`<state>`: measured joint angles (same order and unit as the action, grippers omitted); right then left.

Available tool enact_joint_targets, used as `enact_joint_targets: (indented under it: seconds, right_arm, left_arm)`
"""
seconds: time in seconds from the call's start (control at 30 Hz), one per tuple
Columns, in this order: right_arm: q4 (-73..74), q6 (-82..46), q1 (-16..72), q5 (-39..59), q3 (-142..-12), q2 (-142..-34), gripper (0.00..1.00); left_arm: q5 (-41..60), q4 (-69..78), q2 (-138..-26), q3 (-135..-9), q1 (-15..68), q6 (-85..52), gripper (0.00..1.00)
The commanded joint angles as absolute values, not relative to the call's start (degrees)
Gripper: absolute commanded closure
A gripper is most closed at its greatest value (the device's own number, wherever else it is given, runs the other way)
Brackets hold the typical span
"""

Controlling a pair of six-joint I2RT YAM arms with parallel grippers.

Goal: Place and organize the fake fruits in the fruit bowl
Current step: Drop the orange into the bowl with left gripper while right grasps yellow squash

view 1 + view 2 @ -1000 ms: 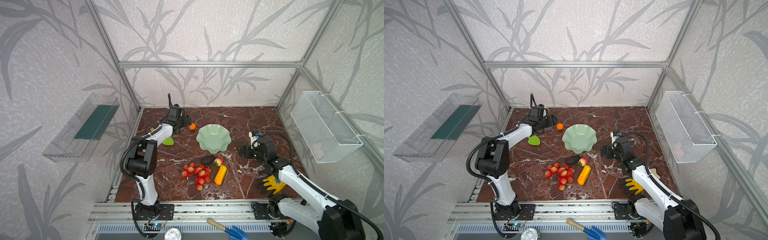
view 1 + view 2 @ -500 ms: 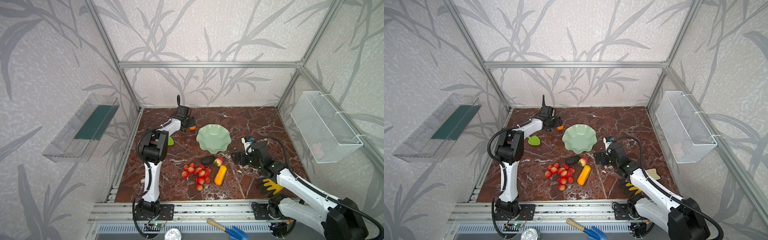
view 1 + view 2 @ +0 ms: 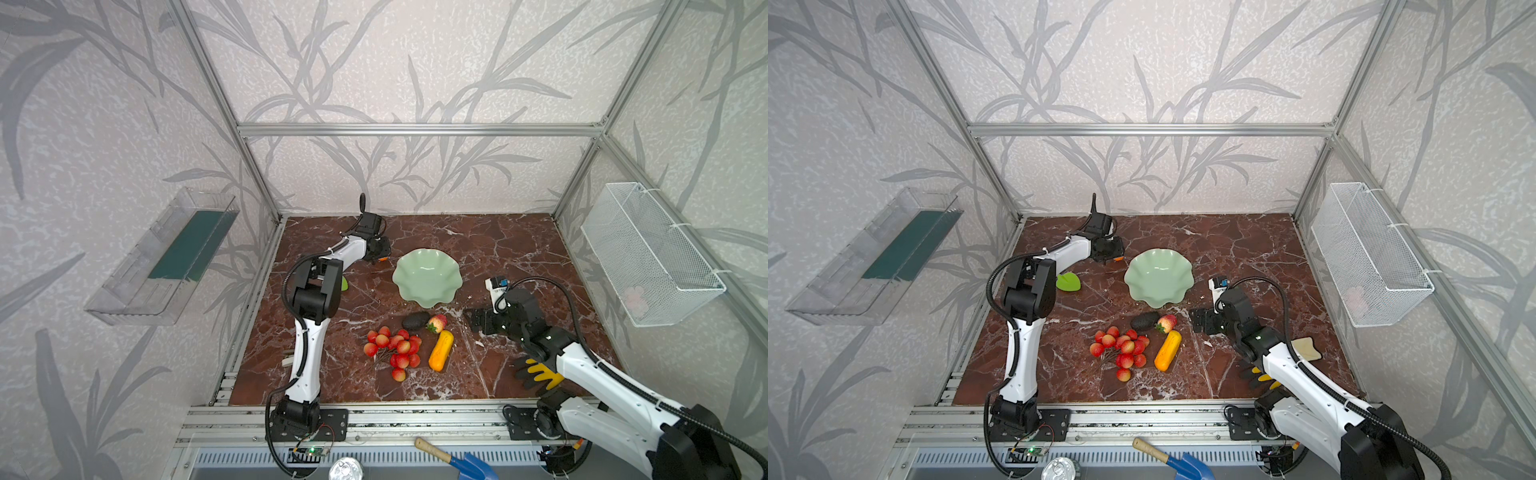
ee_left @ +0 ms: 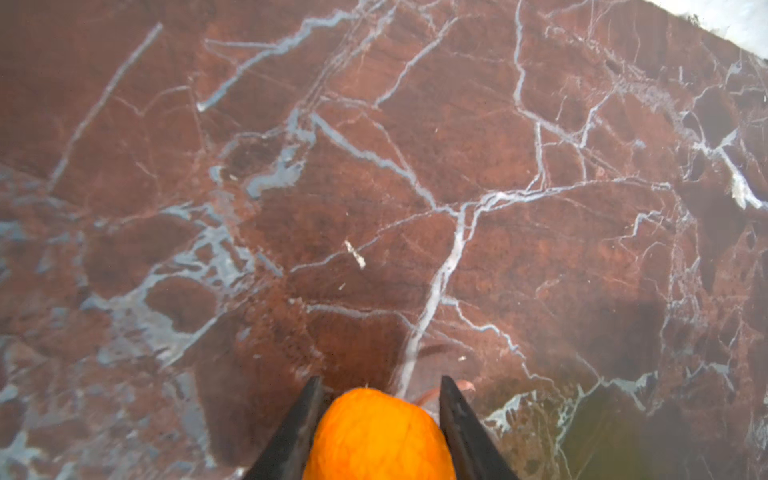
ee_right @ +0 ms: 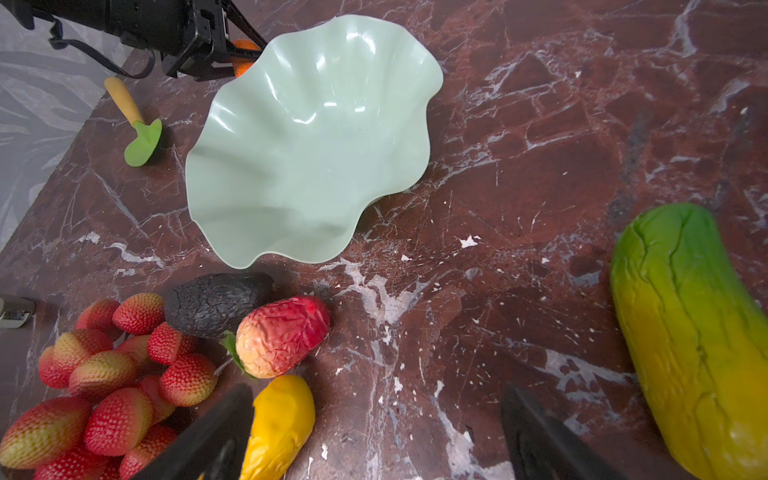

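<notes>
Left pincer (image 4: pixel 380 379) pinching orange (image 4: pixel 376 436) from both sides, just off bowl's (image 3: pixel 427 278) far-left rim, no contact with bowl. Can't tell if orange sits on bench (image 3: pixel 519 249) or hangs above it. Right pincer (image 5: pixel 376 388) spread wide, holding nothing, well above bench at bowl's near-right side, fingers clear of yellow fruit (image 3: pixel 441 351). Avocado (image 3: pixel 415 321) and strawberry (image 3: pixel 437 323) touching, just in front of bowl. Berries (image 3: pixel 395 349) bit further out, beside yellow fruit. All four on bench, outside bowl.

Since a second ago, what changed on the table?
Left gripper moved toward the fruit bowl; its fingers closed on the small orange ball. Right gripper, open, moved in toward the strawberry and yellow-orange fruit. Bowl, avocado, berries stayed put.
</notes>
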<state>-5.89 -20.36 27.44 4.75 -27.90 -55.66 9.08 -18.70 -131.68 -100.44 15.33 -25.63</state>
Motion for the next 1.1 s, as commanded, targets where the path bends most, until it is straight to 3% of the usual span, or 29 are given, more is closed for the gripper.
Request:
enact_joint_targets:
  seconds: [0.0, 0.23, 0.43, 0.73, 1.07]
  right_arm:
    - [-5.4, -20.1, 27.7, 4.5, -27.6, -55.1, 0.08]
    - [-5.7, -19.7, 28.6, 3.2, -27.8, -56.5, 0.08]
    - [-5.7, -21.6, 31.2, 1.5, -27.9, -56.5, 0.09]
    - [-8.0, -26.9, 39.5, -2.8, -26.6, -54.3, 0.13]
    - [-8.1, -31.5, 46.8, -4.8, -25.1, -55.8, 0.16]
  left_arm:
    - [10.5, -18.9, -124.6, -95.6, 15.6, -25.4, 0.65]
    - [12.8, -11.3, -105.9, -77.9, 18.1, -26.6, 0.66]
    - [8.4, -9.8, -100.3, -70.6, 28.7, -27.9, 0.66]
    - [7.1, -9.7, -110.8, -77.9, 36.8, -29.3, 0.66]
    - [4.8, -12.4, -121.5, -85.2, 37.6, -30.3, 0.65]
